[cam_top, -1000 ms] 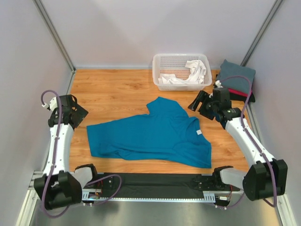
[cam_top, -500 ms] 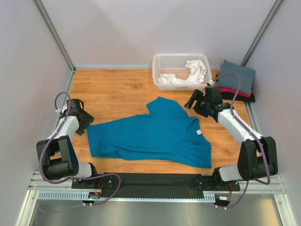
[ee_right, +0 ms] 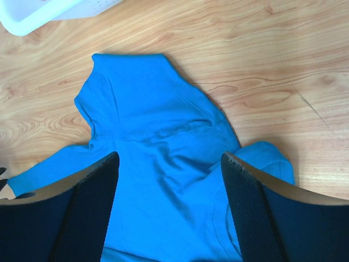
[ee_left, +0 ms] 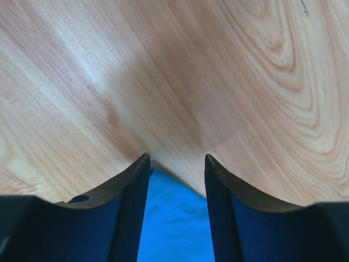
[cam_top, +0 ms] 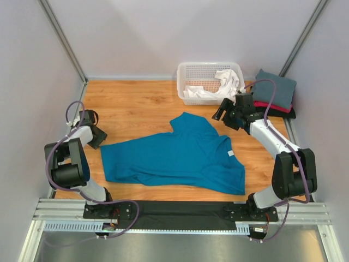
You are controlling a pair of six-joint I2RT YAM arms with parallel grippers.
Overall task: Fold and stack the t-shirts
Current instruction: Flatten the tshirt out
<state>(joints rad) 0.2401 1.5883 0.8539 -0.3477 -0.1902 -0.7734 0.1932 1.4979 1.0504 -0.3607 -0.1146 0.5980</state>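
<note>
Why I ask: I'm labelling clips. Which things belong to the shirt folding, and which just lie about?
Job: teal shirt, spread out; grey shirt, red shirt, black shirt, stacked far right; white cloth, in the basket.
Lying about: basket.

teal t-shirt (cam_top: 180,155): rumpled flat, centre | grey t-shirt (cam_top: 277,87) on red-pink t-shirt (cam_top: 274,105) on black t-shirt (cam_top: 289,113): folded, far right | white t-shirt (cam_top: 226,82): crumpled, far
</note>
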